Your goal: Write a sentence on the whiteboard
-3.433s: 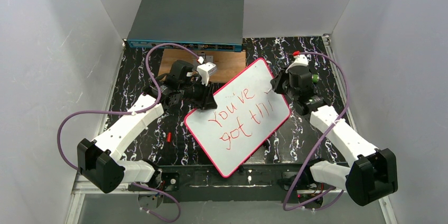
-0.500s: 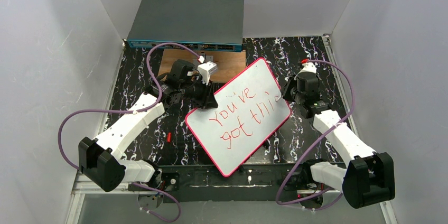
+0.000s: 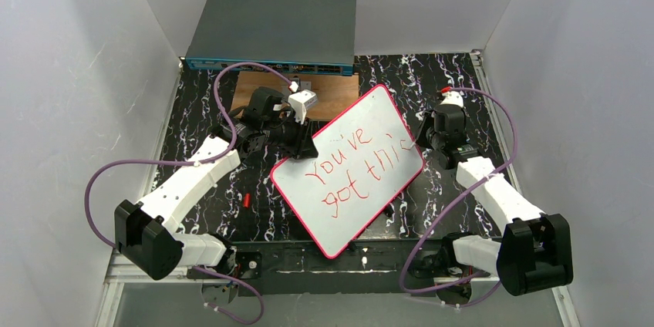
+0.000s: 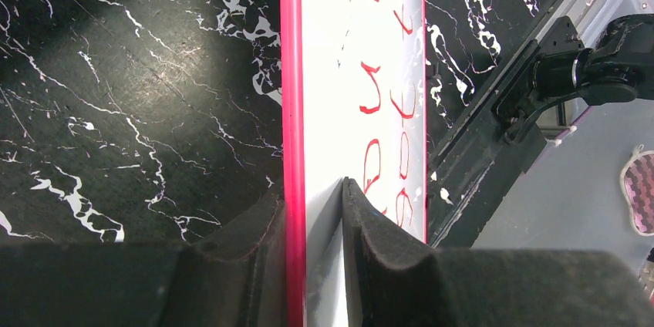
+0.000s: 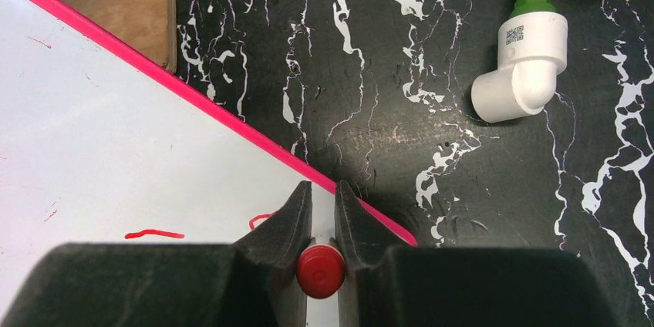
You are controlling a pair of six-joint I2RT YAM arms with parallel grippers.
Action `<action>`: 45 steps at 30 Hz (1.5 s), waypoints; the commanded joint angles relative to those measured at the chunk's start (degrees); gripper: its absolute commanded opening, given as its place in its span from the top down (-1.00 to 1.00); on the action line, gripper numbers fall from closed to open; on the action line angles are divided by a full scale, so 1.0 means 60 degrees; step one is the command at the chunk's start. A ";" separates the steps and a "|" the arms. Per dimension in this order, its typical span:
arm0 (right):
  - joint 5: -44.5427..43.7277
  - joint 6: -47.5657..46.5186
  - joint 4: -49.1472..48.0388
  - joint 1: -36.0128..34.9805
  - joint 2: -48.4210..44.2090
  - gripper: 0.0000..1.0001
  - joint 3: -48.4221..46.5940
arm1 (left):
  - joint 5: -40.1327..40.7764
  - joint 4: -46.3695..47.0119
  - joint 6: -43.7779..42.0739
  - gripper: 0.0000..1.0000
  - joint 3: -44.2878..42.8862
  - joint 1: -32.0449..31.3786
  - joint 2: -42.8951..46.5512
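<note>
- Left gripper (image 4: pixel 312 192) pinches the whiteboard (image 3: pixel 347 169) by its rim, mid-table (image 3: pixel 463 80).
- Right gripper (image 5: pixel 322 196) is closed on what is probably a red-capped marker (image 5: pixel 321 271).
- The writing has grown from "got thi" to "got thi" and an unfinished "s".

— How is the light where you are?
— Bright and even from overhead, and the white walls throw it back softly. My left wrist view catches a pale sheen on the black table (image 4: pixel 154 57).
— Anything blurred?
— My right fingers (image 5: pixel 281 223), so near the lens, go soft and dark; the whiteboard (image 3: pixel 347 169) reads crisp
</note>
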State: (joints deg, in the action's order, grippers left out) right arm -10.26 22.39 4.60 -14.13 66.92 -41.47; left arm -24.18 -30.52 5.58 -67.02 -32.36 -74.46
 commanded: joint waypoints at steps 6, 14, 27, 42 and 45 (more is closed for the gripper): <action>0.0164 0.0120 -0.0028 0.0011 -0.0189 0.97 0.0099 | 0.1482 -0.0343 -0.1238 1.00 0.0062 0.0047 0.0247; 0.0319 0.0272 0.0149 0.0011 -0.0582 0.97 0.0595 | 0.1482 -0.0332 -0.1227 1.00 0.0035 0.0046 0.0232; 0.0937 0.0269 -0.0054 0.0011 -0.1121 0.97 0.0901 | 0.1458 -0.0317 -0.1210 1.00 0.0063 0.0047 0.0251; 0.1471 0.0228 0.0751 0.0012 -0.2421 0.97 0.0413 | 0.1437 -0.0245 -0.1172 1.00 0.0079 0.0043 0.0225; 0.1614 0.0235 0.1131 0.0011 -0.2852 0.97 0.0106 | 0.1423 -0.0207 -0.1165 1.00 0.0087 0.0046 0.0236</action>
State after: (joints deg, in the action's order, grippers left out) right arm -2.35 23.81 8.64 -14.11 53.19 -36.75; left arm -24.21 -30.44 4.93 -67.02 -32.38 -74.32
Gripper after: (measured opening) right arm 0.201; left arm 0.222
